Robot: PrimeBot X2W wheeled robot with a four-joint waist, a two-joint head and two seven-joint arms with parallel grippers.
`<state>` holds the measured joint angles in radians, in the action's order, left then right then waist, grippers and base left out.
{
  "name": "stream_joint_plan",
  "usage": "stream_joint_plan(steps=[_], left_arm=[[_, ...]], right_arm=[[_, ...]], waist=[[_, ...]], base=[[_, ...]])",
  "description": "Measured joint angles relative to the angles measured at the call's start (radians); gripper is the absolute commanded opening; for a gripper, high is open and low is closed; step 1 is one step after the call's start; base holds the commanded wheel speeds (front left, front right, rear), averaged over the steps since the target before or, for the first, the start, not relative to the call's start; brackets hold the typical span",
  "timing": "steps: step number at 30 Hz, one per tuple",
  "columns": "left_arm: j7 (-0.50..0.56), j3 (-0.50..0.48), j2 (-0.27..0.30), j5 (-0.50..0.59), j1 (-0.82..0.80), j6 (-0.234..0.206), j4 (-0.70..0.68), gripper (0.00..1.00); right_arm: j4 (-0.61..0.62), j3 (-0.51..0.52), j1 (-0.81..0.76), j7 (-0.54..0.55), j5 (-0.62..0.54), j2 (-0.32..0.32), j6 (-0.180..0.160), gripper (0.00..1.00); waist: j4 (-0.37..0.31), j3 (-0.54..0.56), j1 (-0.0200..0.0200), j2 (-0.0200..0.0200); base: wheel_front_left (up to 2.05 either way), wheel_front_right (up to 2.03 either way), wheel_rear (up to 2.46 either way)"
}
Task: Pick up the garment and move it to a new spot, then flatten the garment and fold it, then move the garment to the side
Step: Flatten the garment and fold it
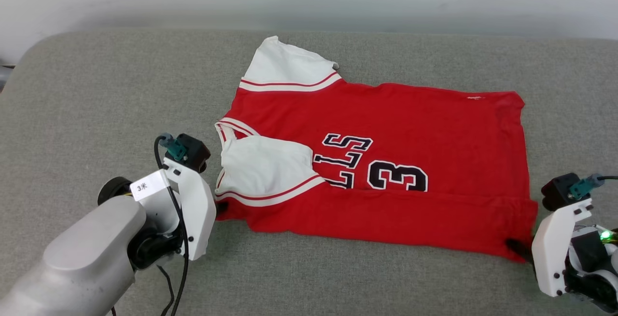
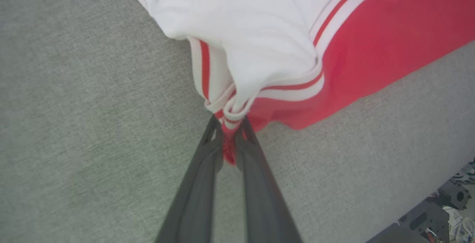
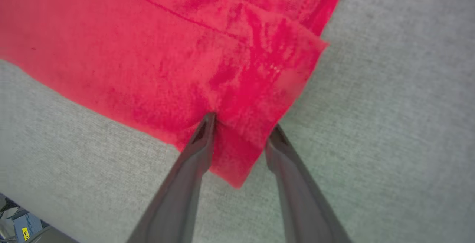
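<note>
- Broadly, a wide grey woven-fabric cushion [image 1: 96,89] lies under the left claw [image 1: 222,207] and the right claw [image 1: 514,246] and stretches well beyond both.
- A red jersey-style T-shirt with white short sleeves [image 1: 420,118] lies spread on it between the two claws. Its neck end is at the left claw and its hem end at the right claw.
- One white sleeve with red-striped trim [image 1: 263,166] is folded over the chest just beyond the left claw's tips. The other white sleeve [image 1: 285,65] lies flat, well past that claw on the far side.
- Black white-outlined letters and a numeral 3 [image 1: 386,171] sit on the chest between the claws, nearer the left one, partly covered by the folded sleeve.
- The left claw is closed, its dark fingers [image 2: 200,176] pinching a bunched corner of striped trim and red cloth.
- The right claw's fingers [image 3: 189,161] stand apart, with the red hem corner lying between them, not pinched.
</note>
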<state>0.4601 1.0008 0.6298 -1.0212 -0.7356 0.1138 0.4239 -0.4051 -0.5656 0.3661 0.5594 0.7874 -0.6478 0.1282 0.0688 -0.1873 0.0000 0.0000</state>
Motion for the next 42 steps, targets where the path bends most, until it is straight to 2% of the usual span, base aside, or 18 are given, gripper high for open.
stream_joint_plan(steps=[5, 10, 19, 27, 33, 42], left_arm=[[-0.014, -0.001, 0.010, -0.013, 0.022, 0.000, 0.002, 0.00], [-0.032, -0.008, 0.043, -0.022, 0.057, -0.005, -0.026, 0.00], [-0.049, -0.018, 0.126, -0.054, 0.159, -0.057, -0.149, 0.00], [-0.055, -0.009, 0.188, -0.085, 0.270, -0.120, -0.265, 0.00], [-0.064, -0.001, 0.196, -0.104, 0.329, -0.147, -0.290, 0.00], [-0.104, 0.003, 0.138, -0.117, 0.344, -0.139, -0.193, 0.00]], right_arm=[[0.008, -0.020, 0.002, -0.062, 0.036, -0.005, 0.003, 0.00], [0.049, -0.021, -0.013, -0.107, 0.053, -0.041, 0.003, 0.00], [0.161, 0.026, -0.119, -0.131, 0.076, -0.109, 0.003, 0.00], [0.234, 0.092, -0.250, -0.096, 0.072, -0.124, 0.003, 0.00], [0.247, 0.143, -0.329, -0.058, 0.068, -0.099, 0.003, 0.00], [0.178, 0.151, -0.343, -0.053, 0.038, -0.024, 0.003, 0.00]], waist=[[-0.005, 0.032, 0.0001, 0.0001], [-0.012, 0.076, 0.0001, 0.0001], [-0.014, 0.134, 0.0000, 0.0001], [-0.005, 0.156, 0.0000, 0.0001], [0.000, 0.150, 0.0000, 0.0001], [0.000, 0.124, 0.0000, 0.0001]], base=[[0.00, 0.00, 0.00], [0.00, 0.00, 0.00], [0.00, 0.00, 0.00], [0.00, 0.00, 0.00], [0.00, 0.00, 0.00], [0.00, 0.00, 0.00]])
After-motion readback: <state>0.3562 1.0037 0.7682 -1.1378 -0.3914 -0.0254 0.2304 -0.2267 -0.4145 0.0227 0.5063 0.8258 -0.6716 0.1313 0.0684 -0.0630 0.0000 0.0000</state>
